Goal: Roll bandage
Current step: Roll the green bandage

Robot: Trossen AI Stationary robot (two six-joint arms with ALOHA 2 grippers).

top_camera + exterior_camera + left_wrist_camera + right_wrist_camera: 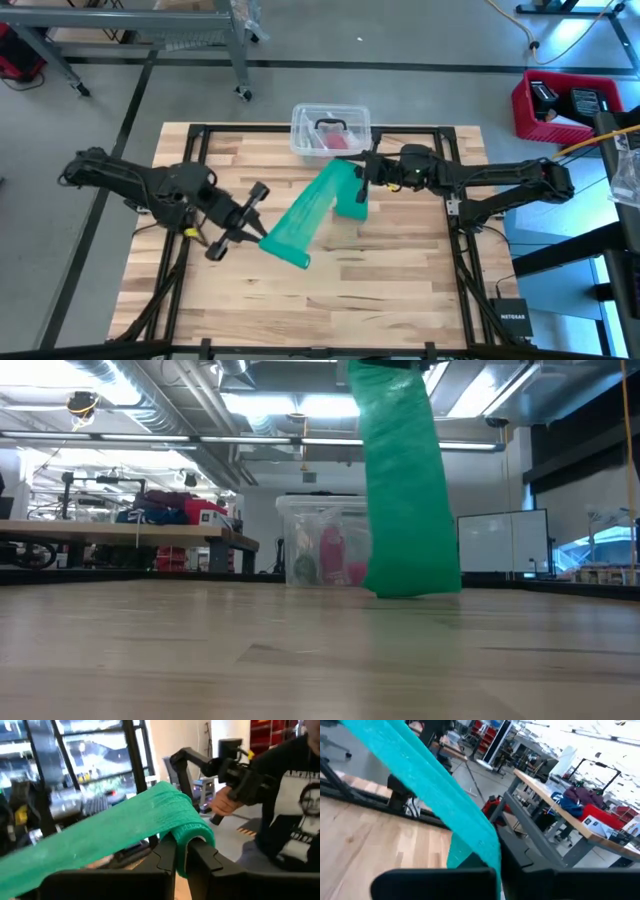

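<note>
A workshop floor surrounds the wooden table (400,290). The bandage (312,212) hangs stretched above it, partly unrolled: the left gripper (243,222) jaws clamp its seven-o'clock end, the right gripper (362,172) jaws its one-o'clock end. Rolling looks under way; more winding remains.

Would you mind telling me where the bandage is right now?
In the high view the bandage stretches above mid-table between the left end effector and right end effector, just before the plastic tub.
</note>
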